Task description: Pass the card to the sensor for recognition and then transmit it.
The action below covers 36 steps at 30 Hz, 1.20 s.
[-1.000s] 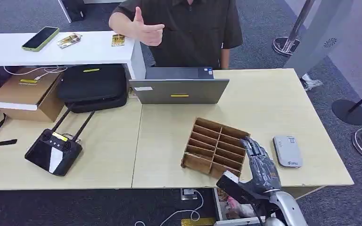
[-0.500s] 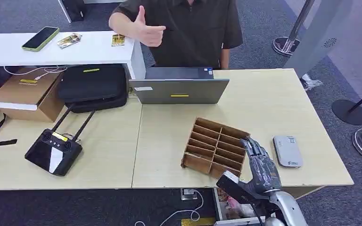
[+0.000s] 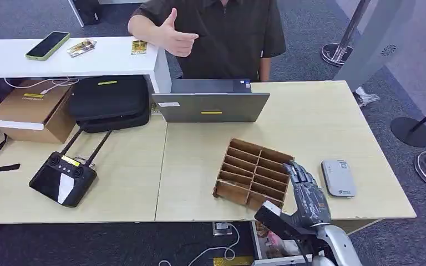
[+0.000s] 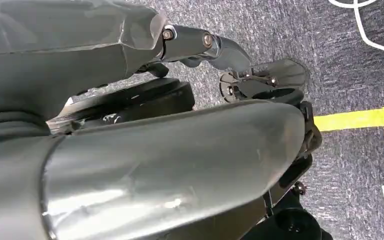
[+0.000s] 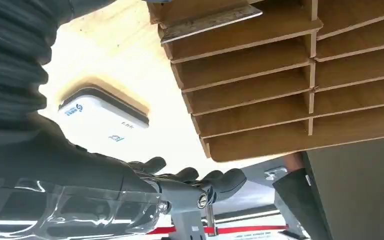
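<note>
Card [image 5: 211, 23]: a thin grey edge lies in an end slot of the wooden divider rack [image 3: 253, 173], seen from the right wrist. The right hand [image 3: 306, 194] hovers at the rack's near right corner, fingers [image 3: 298, 173] straight and slightly apart, holding nothing, between the rack and the white sensor [image 3: 338, 177] on the counter [image 3: 321, 122]. The left hand [image 4: 145, 150] hangs over carpet; its fingers' spread cannot be told. Since half a second ago, the right hand has barely shifted; the person's hand [image 3: 178, 39] behind the laptop [image 3: 211, 106] has moved slightly.
</note>
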Each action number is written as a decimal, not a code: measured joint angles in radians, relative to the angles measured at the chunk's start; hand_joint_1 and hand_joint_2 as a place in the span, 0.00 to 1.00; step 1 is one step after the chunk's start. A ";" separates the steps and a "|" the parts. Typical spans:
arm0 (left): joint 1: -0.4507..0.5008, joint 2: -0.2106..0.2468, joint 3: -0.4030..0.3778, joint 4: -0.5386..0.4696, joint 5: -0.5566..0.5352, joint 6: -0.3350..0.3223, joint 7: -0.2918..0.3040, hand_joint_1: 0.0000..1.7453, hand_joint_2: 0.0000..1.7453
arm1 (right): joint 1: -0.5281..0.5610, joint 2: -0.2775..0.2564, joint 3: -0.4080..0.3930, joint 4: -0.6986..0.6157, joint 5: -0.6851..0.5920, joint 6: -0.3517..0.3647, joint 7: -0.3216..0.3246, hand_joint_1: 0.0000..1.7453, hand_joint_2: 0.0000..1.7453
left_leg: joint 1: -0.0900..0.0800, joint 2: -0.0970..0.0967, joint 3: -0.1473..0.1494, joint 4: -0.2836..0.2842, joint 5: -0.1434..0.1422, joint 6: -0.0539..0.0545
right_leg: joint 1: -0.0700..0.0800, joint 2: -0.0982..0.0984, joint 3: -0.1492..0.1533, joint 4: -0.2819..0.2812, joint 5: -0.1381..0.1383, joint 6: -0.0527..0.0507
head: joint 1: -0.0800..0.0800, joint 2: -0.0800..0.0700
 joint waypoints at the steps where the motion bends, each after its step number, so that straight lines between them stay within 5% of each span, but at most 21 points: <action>1: 0.000 0.000 0.000 0.000 0.000 0.000 0.000 0.00 0.00 | 0.000 0.000 0.000 0.000 0.000 0.000 0.000 0.00 1.00 | 0.000 0.000 0.000 0.000 0.000 0.000 | 0.000 0.000 0.000 0.000 0.000 0.000 | 0.000 0.000; 20: 0.000 0.000 -0.003 0.000 0.001 0.000 0.001 0.00 0.00 | -0.006 0.023 0.003 0.029 -0.012 -0.029 -0.012 0.00 1.00 | 0.000 0.000 0.000 0.000 0.000 0.000 | 0.000 0.000 0.000 0.000 0.000 0.000 | 0.000 0.000; 27: 0.000 0.002 -0.005 0.000 0.021 -0.001 0.008 0.00 0.00 | -0.028 0.031 0.024 0.061 0.163 0.037 0.096 0.00 1.00 | 0.000 0.000 0.000 0.000 0.000 0.000 | 0.000 0.000 0.000 0.000 0.000 0.000 | 0.000 0.000; 36: 0.000 0.005 -0.005 0.000 0.035 -0.006 0.008 0.00 0.00 | -0.062 0.031 0.048 0.099 0.203 0.044 0.103 0.00 1.00 | 0.000 0.000 0.000 0.000 0.000 0.000 | 0.000 0.000 0.000 0.000 0.000 0.000 | 0.000 0.000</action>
